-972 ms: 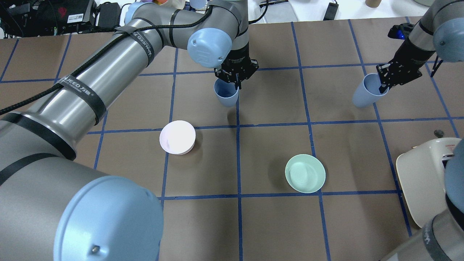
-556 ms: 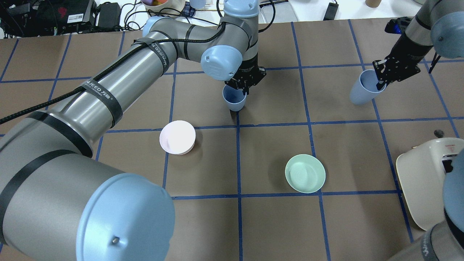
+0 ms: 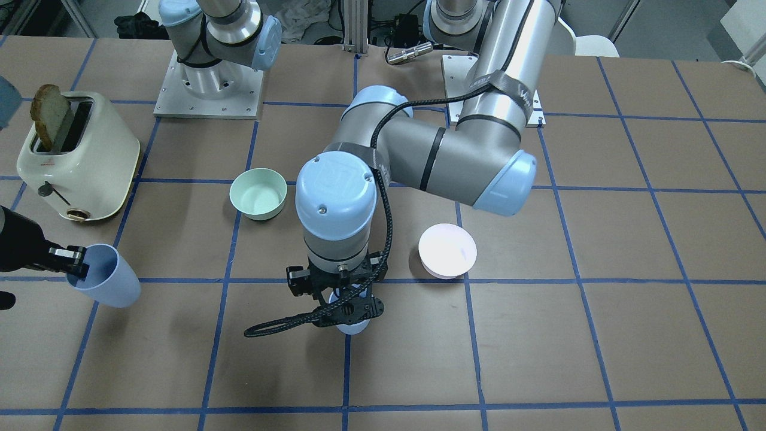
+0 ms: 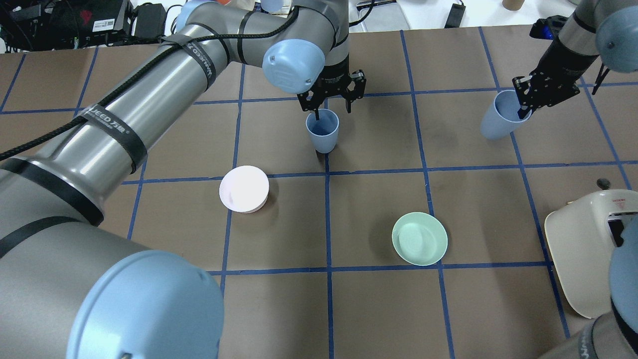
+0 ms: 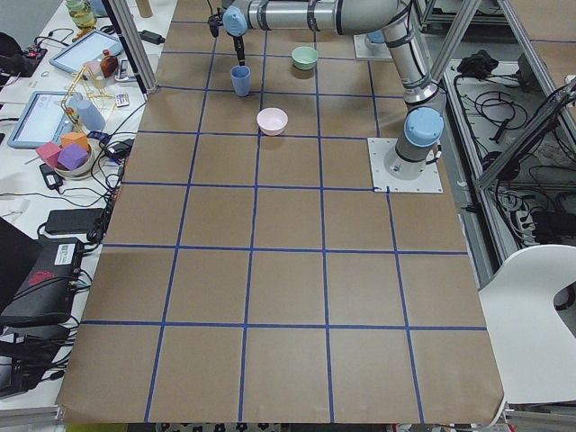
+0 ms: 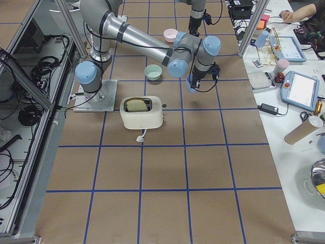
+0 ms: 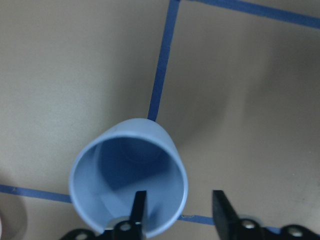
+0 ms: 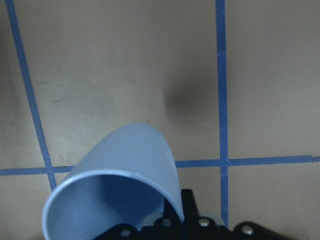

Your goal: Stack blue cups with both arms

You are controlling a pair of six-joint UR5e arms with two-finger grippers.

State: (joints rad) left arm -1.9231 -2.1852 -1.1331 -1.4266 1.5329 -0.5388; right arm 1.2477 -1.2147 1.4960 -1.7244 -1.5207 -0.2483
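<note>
One blue cup [image 4: 323,131] stands upright on the table at a blue tape crossing. My left gripper [image 4: 332,110] hangs over its rim, open, one finger inside the cup and one outside. The left wrist view shows the cup [image 7: 127,180] with the wall free between the spread fingers [image 7: 220,210]. My right gripper [image 4: 523,105] is shut on the rim of the second blue cup [image 4: 498,118] and holds it tilted above the table at the far right. It also shows in the right wrist view [image 8: 120,170] and the front view [image 3: 108,276].
A pale pink bowl [image 4: 244,189] sits left of centre and a mint-green bowl [image 4: 419,238] right of centre, both nearer the robot than the cups. A cream toaster [image 3: 75,155] with a bread slice stands well in from the table's right edge.
My left gripper has opened and left its cup standing on the table. My right gripper has carried its tilted cup a little farther away.
</note>
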